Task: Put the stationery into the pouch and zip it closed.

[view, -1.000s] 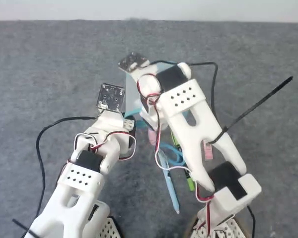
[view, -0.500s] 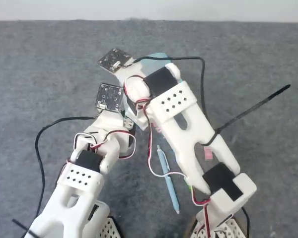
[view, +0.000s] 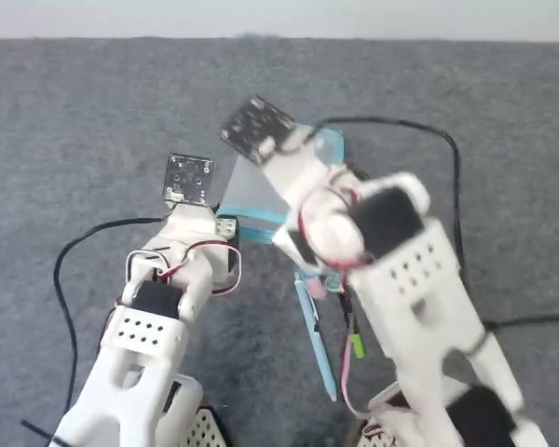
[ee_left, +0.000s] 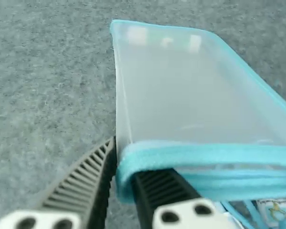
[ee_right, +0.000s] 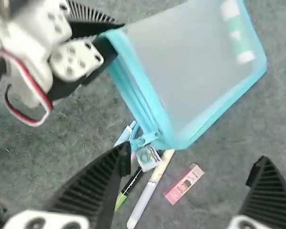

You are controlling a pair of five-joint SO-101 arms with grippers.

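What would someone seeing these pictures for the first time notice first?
The see-through pouch with blue trim, mid-table, its corner pinched by the left gripper. The right gripper hangs wide open above its zip end, with pens and a pink eraser loose on the grey mat beside it.

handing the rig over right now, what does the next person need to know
Left hand: shut on the pouch, at a corner of its blue edge.
Right hand: open, holding nothing, above the pouch's zipper end.
Pen, green marker and pink eraser lie on the table beside that end.
Done: pouch gripped.
Left: load the stationery, zip it closed.
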